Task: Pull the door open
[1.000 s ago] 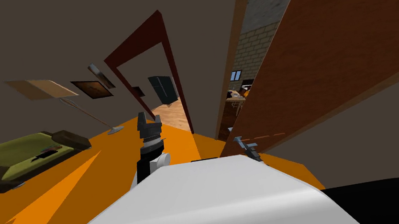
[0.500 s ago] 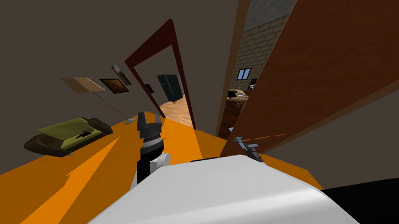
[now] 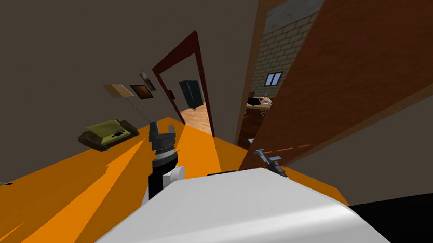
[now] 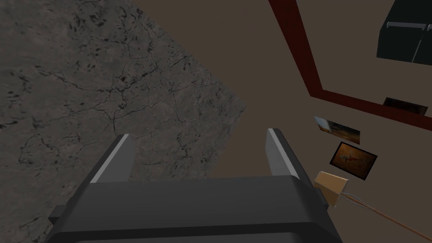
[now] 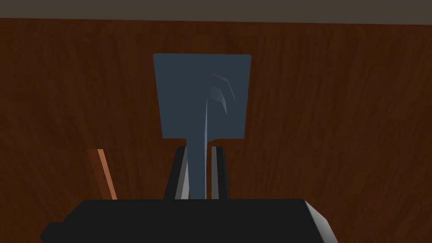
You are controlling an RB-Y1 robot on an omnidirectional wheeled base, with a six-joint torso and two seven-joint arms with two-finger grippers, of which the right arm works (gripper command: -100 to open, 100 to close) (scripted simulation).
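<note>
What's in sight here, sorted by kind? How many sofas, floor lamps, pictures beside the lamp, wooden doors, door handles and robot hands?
Sofa: 1
Floor lamp: 1
Pictures beside the lamp: 2
Wooden door: 1
Door handle: 1
Robot hands: 2, left gripper and right gripper
Total: 8

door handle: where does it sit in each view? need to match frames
Head view: handle low, just right of centre, at the brown door's lower edge.
Right wrist view: blue-grey handle mid-picture, its lever clamped in the right gripper.
Left wrist view: faces the dark red doorway frame instead.
Shared landmark: the brown door links head and right wrist views; the red frame links head and left wrist.
</note>
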